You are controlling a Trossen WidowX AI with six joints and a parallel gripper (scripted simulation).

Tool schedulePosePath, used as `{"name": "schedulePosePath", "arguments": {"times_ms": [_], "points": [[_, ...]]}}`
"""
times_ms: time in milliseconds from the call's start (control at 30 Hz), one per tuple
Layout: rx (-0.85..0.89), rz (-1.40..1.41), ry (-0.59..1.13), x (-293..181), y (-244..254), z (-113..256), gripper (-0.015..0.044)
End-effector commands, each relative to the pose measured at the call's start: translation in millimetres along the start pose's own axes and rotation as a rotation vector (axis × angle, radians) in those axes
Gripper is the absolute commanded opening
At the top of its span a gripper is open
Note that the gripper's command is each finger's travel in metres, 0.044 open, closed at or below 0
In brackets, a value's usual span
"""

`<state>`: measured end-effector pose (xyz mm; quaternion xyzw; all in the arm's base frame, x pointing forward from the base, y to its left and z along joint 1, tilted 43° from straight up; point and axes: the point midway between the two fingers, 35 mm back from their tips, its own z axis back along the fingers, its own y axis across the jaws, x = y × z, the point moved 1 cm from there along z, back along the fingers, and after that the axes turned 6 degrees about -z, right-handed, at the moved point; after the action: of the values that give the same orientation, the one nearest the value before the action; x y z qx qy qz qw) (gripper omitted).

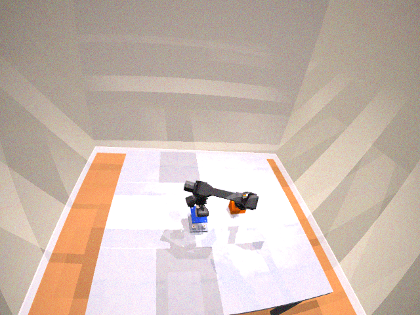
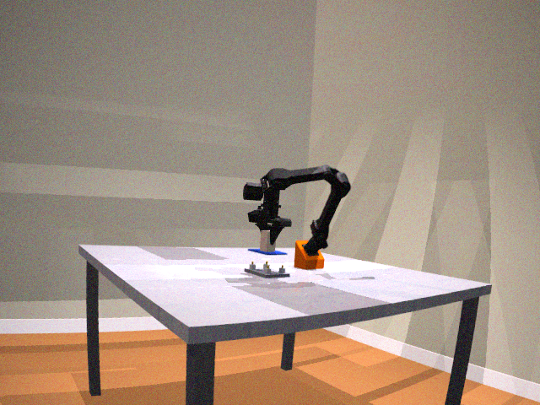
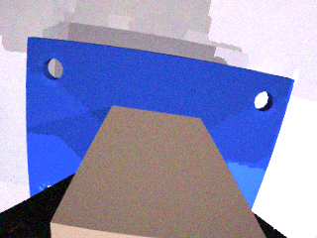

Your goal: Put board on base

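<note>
The gripper (image 1: 201,207) (image 2: 270,237) is clamped on the pale handle (image 2: 266,240) (image 3: 156,174), and the blue board (image 1: 199,218) (image 2: 279,252) (image 3: 149,74) hangs from it, handle side up, above the grey base (image 1: 198,231) (image 2: 273,274). From above, the board covers the far part of the base; two gold-tipped posts on the side toward the near edge of the counter (image 1: 128,271) (image 2: 131,278) show uncovered. My worry is the lineup: lowered from here, the board would likely land off-centre and jam on the pins, perhaps because it stops short or is turned a little. A slip on the handle could tip it too — then one corner might catch while the others ride high. How high it hangs is hard to judge from where I stand. The orange block (image 1: 236,207) (image 2: 309,261) under the arm sits on the side toward the counter's right edge, near the base but apart; I see nothing standing between board and pins.
</note>
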<state>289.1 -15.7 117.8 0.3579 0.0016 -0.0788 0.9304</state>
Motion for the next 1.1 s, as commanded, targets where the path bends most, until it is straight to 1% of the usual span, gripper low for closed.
{"name": "schedulePosePath", "arguments": {"times_ms": [0,1067], "points": [[0.001,-0.010,0.000,-0.9,2.1,-3.1,0.0000],[-0.001,-0.018,-0.001,-1.8,5.8,-30.2,0.0000]]}}
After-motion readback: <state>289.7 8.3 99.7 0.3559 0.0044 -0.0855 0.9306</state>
